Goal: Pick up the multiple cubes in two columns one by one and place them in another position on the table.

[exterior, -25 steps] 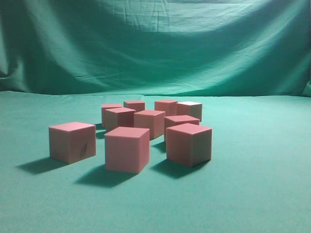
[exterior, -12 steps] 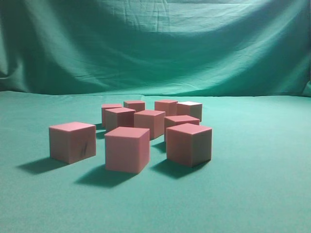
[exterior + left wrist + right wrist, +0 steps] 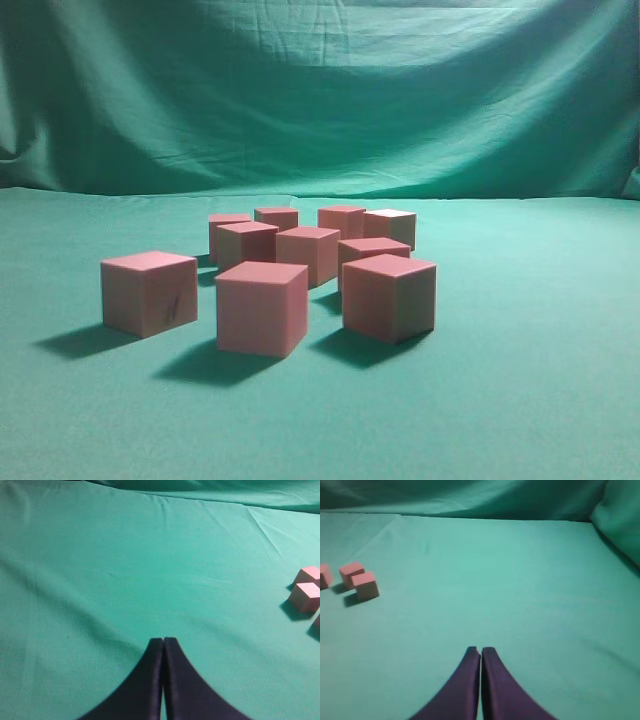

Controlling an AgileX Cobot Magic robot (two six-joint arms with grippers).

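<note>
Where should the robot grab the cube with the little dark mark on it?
Probably from above, pinching two opposite flat sides of the marked cube. It stands alone at the front left of the table, apart from the other cubes, so a pincer has room on either side.

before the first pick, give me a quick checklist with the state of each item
1. Left tool empty and shut: ok; it must open before any grasp.
2. Right tool empty and shut: ok, same note.
3. Cubes resting flat on the table, none stacked: ok.
4. Nearest cubes free to grasp: ok; the marked cube, the front middle cube and the front right cube stand apart.
5. Back cubes have room for the fingers: cannot tell, they crowd together.
6. Bare cloth for placing: ok, both wrist views show open green table.
</note>
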